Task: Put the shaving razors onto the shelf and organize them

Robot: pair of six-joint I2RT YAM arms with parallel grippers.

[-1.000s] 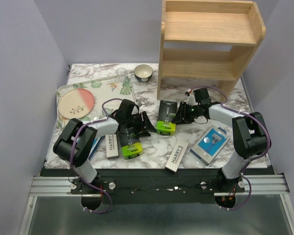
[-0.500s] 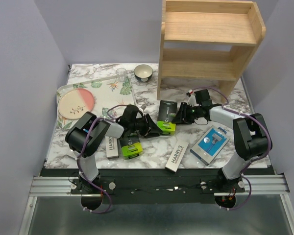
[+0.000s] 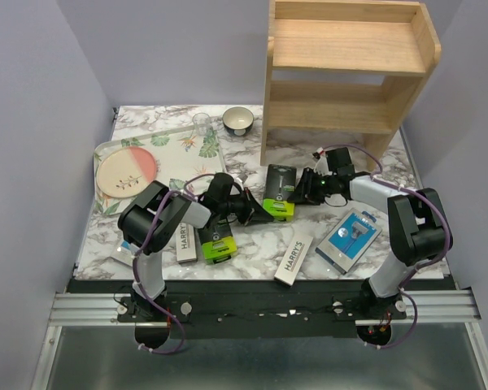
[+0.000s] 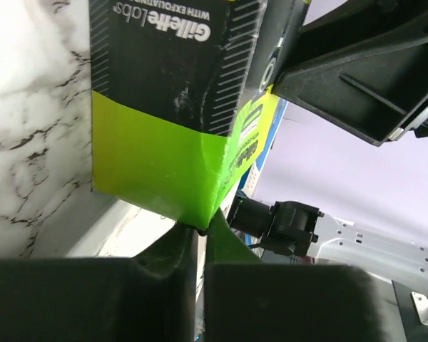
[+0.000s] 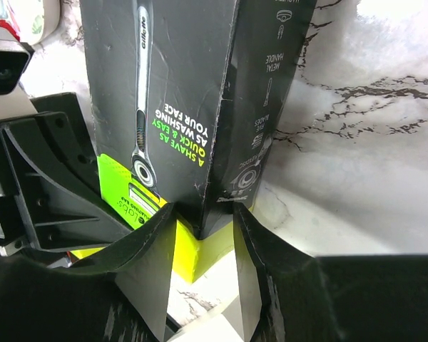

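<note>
Left wrist view: the black box [image 4: 164, 85] now has its lime end nipped by the left pincer [image 4: 202, 235], whose fingers stood wide and off it a second ago. The right pincer [image 3: 302, 190] is clamped on the box's other side, so the box sits tipped up on the counter [image 3: 252, 244] between both. The shelf [image 3: 350, 49], beyond the right pincer, holds nothing yet. I judge a handover or joint lift is next.

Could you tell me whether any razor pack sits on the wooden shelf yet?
No, both tiers of the light-wood shelf show only bare boards in the top view.
</note>
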